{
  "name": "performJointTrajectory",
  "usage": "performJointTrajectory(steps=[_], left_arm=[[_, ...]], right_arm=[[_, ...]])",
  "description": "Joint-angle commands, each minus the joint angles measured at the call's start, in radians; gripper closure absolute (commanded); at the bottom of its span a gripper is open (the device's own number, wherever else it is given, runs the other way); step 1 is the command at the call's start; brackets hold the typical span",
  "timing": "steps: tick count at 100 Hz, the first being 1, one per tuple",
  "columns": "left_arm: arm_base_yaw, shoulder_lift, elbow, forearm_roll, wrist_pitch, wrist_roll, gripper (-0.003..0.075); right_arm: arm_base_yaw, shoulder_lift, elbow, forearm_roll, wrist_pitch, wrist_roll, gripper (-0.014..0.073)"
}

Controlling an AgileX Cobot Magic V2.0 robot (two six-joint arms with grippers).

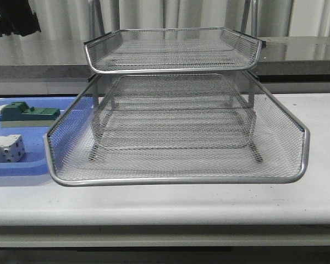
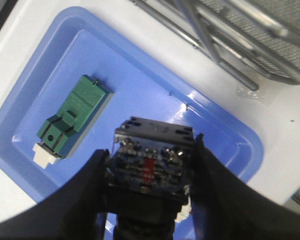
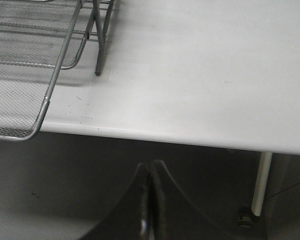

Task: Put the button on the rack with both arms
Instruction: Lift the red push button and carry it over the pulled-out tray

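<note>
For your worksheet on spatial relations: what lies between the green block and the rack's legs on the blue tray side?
In the left wrist view, only bare blue tray and white table lie between the green block and the rack.

The rack (image 1: 176,110) is set on the table (image 1: 209,201). A green block (image 1: 27,114) and white block (image 1: 6,148) are seen in the blue tray (image 1: 16,168); possibly a gripper (image 1: 14,22) is glimpsed behind.
</note>
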Motion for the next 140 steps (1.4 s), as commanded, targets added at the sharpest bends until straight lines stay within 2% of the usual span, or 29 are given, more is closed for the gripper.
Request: performJointTrajectory(steps=[1,20,47,64,81,97,110,123,140], left_arm=[[-0.029,-0.116,0.036,-0.031,0.027,-0.012,0.074],[-0.107,-0.199,0.121,-0.096,0.027,-0.012,0.074],[-0.266,-0.195,0.155,-0.241,0.027,-0.012,0.074],[-0.36,-0.15,0.156,-0.243,0.002,-0.012,0.074],[-0.426,-0.09,0.156,-0.243,-0.081,-0.012,0.074],[-0.461,-0.035,0.154,-0.241,-0.158,-0.012,0.0739],[-0.472,0.009,0.154,-0.241,-0.165,-0.012,0.0735],[-0.472,0.04,0.154,-0.237,-0.16,-0.012,0.0671],[-0.472,0.049,0.154,-0.234,-0.158,-0.012,0.0505]], right_arm=[[-0.004,0.006,-0.034,-0.011,-0.065,-0.004,0.0664],[-0.004,0.006,-0.034,-0.011,-0.065,-0.004,0.0664],[-0.004,0.006,-0.034,-0.011,-0.065,-0.004,0.0664],[-0.004,0.006,-0.034,-0.011,-0.065,-0.004,0.0664],[-0.004,0.006,-0.034,-0.011,-0.065,-0.004,0.0664],[-0.004,0.006,-0.034,-0.011,-0.065,-0.004,0.0664],[-0.004,0.006,-0.034,-0.011,-0.065,-0.004,0.0664],[-0.004,0.006,-0.034,-0.011,-0.065,-0.004,0.0664],[-0.004,0.006,-0.034,-0.011,-0.065,-0.004,0.0664]])
